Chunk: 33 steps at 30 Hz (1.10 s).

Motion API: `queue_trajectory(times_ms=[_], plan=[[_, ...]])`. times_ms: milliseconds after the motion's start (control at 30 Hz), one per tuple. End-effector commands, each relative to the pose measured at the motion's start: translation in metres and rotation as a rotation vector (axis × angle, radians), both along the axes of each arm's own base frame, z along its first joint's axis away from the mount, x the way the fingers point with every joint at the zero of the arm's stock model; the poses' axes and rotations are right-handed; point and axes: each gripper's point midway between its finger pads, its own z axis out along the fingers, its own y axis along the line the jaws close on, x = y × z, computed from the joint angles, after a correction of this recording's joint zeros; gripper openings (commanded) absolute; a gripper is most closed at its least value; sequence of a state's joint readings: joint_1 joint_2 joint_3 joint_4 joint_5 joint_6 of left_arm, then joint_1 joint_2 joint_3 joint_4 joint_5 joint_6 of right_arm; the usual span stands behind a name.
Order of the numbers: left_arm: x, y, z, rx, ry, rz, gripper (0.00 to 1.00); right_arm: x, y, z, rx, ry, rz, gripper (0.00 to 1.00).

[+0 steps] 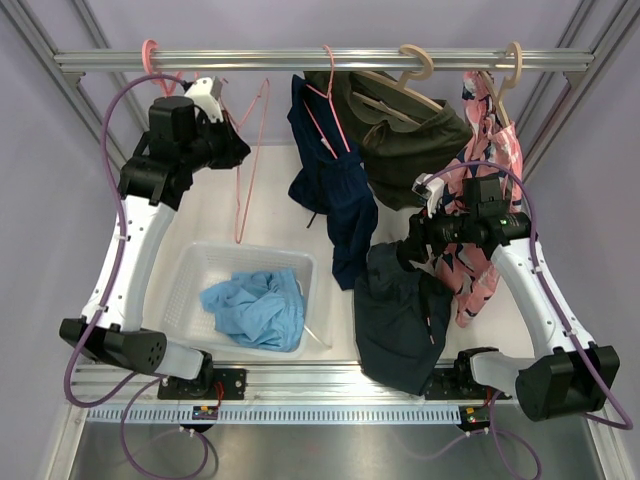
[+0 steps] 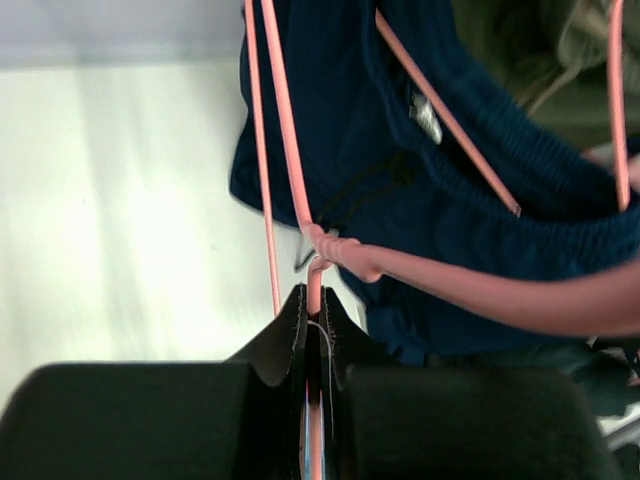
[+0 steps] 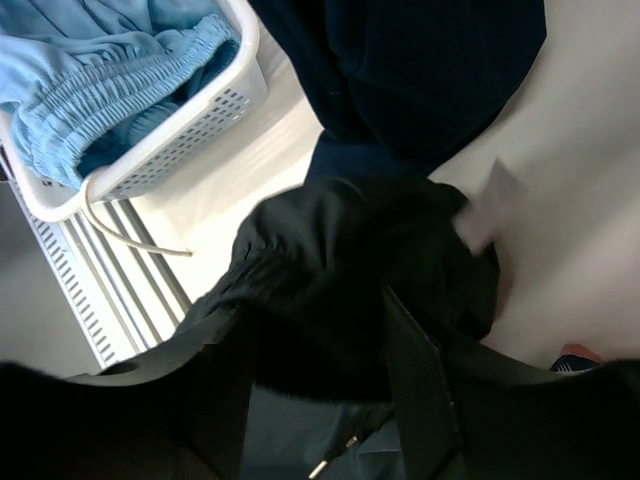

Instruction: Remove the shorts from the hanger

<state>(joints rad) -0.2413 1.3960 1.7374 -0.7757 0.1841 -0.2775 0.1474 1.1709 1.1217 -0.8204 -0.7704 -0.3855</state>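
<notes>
Of the three pairs, only the deep navy shorts (image 1: pixel 330 170) are on the rail (image 1: pixel 300 60), hanging from a pink hanger (image 1: pixel 338 105) near its middle. Their lower end reaches down to the dark slate-navy shorts (image 1: pixel 400 315), which lie crumpled at the near edge of the counter (image 1: pixel 280 190), just right of the white basket (image 1: pixel 190 265). The light sky-blue shorts (image 1: pixel 255 308) sit inside that basket. Your right tool (image 3: pixel 320 340) is at the slate-navy pair's upper edge, its fingers apart with the dark cloth bunched between them. Your left tool (image 2: pixel 315 310) is clamped tight on the wire of an empty pink hanger (image 1: pixel 250 170) held off the rail near its left end. The olive-green shorts (image 1: pixel 410 130) and the pink patterned pair (image 1: pixel 490 170) hang further right.
</notes>
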Motion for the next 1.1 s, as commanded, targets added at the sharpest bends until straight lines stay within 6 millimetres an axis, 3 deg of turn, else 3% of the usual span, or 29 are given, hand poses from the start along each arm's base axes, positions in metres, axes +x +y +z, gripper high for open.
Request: queue_trajectory(times_ms=[0,33,133,500,767,1000,1067], plan=[[0.02,0.004,0.05,-0.023,-0.146,0.003,0.0,0.01,0.006,0.015,0.004,-0.102,0.069,0.65],[0.023,0.008,0.063,-0.026,-0.179,0.014,0.0,0.009,0.007,0.019,0.011,-0.114,0.073,0.71],[0.033,0.017,0.069,-0.022,-0.193,0.043,0.0,0.008,0.009,0.02,0.019,-0.14,0.095,0.76],[0.088,0.044,0.085,-0.044,-0.243,0.111,0.0,0.008,0.014,0.022,0.057,-0.137,0.111,0.8],[0.124,0.056,0.06,-0.054,-0.201,0.132,0.0,0.007,0.015,0.022,0.067,-0.134,0.108,0.81],[0.126,0.057,0.049,-0.058,-0.174,0.135,0.0,0.005,0.015,0.021,0.071,-0.129,0.106,0.82],[0.125,0.058,0.042,-0.056,-0.159,0.136,0.08,0.004,0.015,0.021,0.07,-0.129,0.111,0.83]])
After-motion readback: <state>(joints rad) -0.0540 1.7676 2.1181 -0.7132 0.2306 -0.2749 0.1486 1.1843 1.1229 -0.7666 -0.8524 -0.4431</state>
